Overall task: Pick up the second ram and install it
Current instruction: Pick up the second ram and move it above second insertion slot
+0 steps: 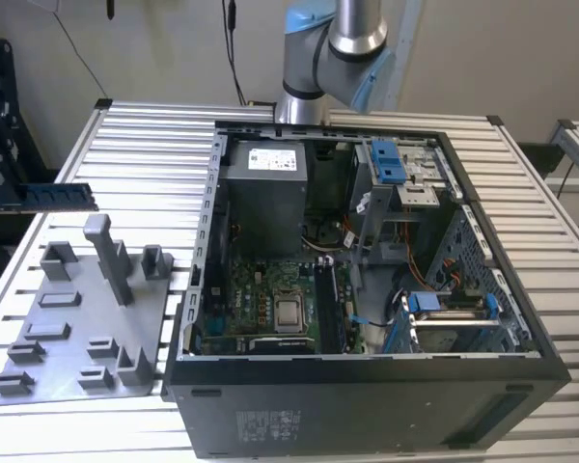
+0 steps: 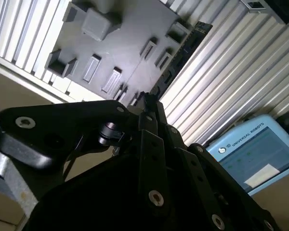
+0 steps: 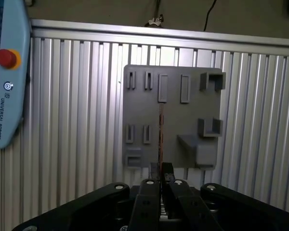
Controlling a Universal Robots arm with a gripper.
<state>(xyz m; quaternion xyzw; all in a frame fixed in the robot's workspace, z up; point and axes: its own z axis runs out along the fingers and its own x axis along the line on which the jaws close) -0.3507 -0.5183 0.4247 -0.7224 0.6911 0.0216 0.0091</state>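
The second ram (image 1: 50, 197), a long dark blue-green stick, hangs level in the air at the exterior view's left, above the far end of the grey tray (image 1: 77, 328). In the first wrist view it shows edge-on as a thin line (image 3: 161, 130) running out from my gripper (image 3: 161, 174). In the second wrist view the ram (image 2: 183, 53) reaches out from the black fingertips (image 2: 147, 103) over the tray's edge (image 2: 125, 43). My gripper is shut on the ram's middle. The open computer case (image 1: 367, 289) with its motherboard slots (image 1: 333, 304) lies to the exterior view's right.
The tray (image 3: 173, 96) carries raised blocks and a tall post (image 1: 111, 256). It rests on a slatted aluminium table (image 1: 145, 145). A blue-grey teach pendant (image 3: 5, 72) lies on the table to the left of the tray in the first wrist view. The case's metal wall (image 1: 205, 251) stands between tray and motherboard.
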